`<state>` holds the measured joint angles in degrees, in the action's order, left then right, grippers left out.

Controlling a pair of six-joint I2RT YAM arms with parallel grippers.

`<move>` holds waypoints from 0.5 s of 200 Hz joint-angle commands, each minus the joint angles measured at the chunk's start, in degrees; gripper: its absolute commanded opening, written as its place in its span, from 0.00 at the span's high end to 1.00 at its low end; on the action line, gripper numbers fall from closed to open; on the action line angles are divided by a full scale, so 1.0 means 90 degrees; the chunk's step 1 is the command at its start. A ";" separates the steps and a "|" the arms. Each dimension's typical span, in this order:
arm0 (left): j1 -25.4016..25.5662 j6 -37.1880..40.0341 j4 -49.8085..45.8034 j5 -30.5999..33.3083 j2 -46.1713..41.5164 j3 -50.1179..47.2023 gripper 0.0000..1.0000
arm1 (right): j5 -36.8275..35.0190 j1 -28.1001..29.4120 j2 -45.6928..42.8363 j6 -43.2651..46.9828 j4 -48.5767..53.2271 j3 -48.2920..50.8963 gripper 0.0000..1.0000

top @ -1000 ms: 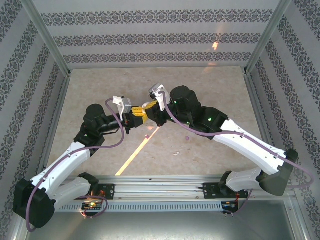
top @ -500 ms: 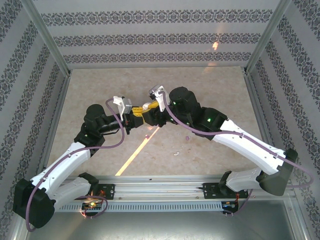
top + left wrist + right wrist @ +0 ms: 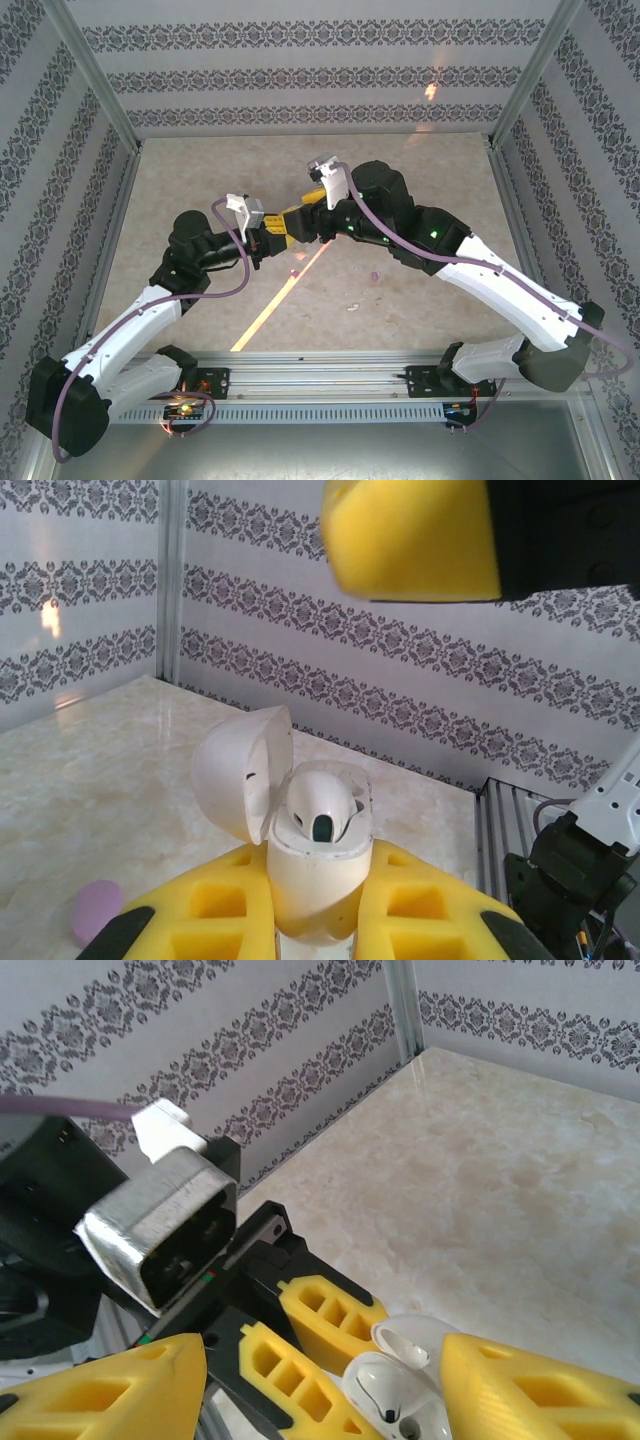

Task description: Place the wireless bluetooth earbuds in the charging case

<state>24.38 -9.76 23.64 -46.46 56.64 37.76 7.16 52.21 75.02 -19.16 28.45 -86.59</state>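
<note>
Left wrist view: the left gripper (image 3: 320,925) is clamped on the lower body of a white case (image 3: 312,875), which stands upright between its 2 yellow fingers (image 3: 215,905). The lid (image 3: 240,780) is swung open to the left. 1 white earbud (image 3: 320,812) with a dark oval spot sits in the case's mouth. Low on the left, a rounded purple thing (image 3: 97,912) lies on the marble table (image 3: 110,770); I cannot tell whether it is a case or an earbud. Above the case, blurred, hangs 1 yellow finger of the right gripper, clear of the lid.

Right wrist view: the right gripper (image 3: 320,1370) has its jaws set wide, touching nothing. Between and beyond its fingers (image 3: 545,1390) are the case (image 3: 400,1405), lid up, with the earbud (image 3: 380,1390) inside. The left gripper's fingers are closed against the case from the left.

Top view, near to far: a whitish piece (image 3: 352,307) lies alone on the table (image 3: 200,180). Farther on lie 1 purple piece (image 3: 293,273) just beside the grippers and another (image 3: 374,272) under the right arm. At mid-table the left gripper (image 3: 272,240) and the right gripper (image 3: 300,222) meet tip to tip, the right one slightly farther back.
</note>
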 commanded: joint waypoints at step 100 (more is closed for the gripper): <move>0.0092 0.0151 0.1166 0.0110 0.0291 -0.0627 1.00 | 0.0721 -0.2114 -0.1463 -0.3015 0.0734 0.3111 0.49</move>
<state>24.40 -8.60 27.68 -45.84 58.33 33.93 9.54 34.59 63.33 -38.63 33.85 -65.28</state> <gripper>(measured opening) 0.164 0.528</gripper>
